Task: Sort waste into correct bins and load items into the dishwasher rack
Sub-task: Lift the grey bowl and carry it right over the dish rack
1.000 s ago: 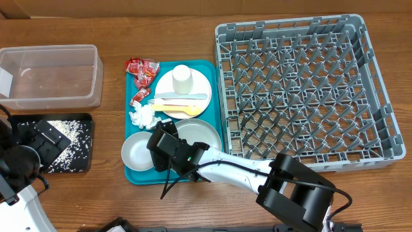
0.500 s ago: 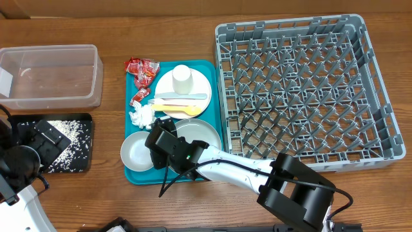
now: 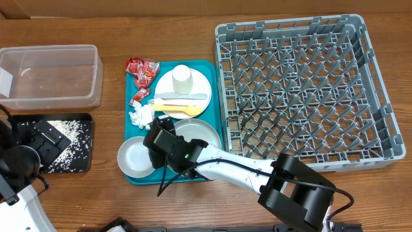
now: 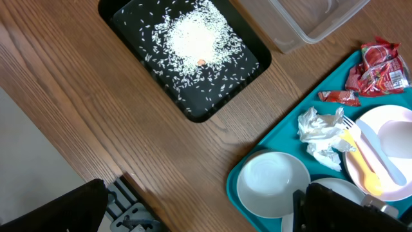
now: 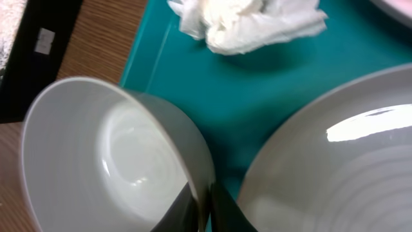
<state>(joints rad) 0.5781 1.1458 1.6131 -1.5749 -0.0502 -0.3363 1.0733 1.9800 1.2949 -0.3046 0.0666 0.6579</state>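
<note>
Overhead: rice (image 3: 72, 134) is still in the black tray, with wrappers (image 3: 143, 69) and napkin (image 3: 141, 116) unsorted and rack (image 3: 290, 29) unloaded — bowl (image 3: 132, 157) rim is pinched by right gripper (image 3: 150, 149).

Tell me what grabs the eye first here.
The big grey dishwasher rack fills the right side, with nothing loaded. On the teal tray mid-table, the right claw pinches the rim of the small grey bowl, tilting it. At far left, white rice is scattered in the black tray.
</note>
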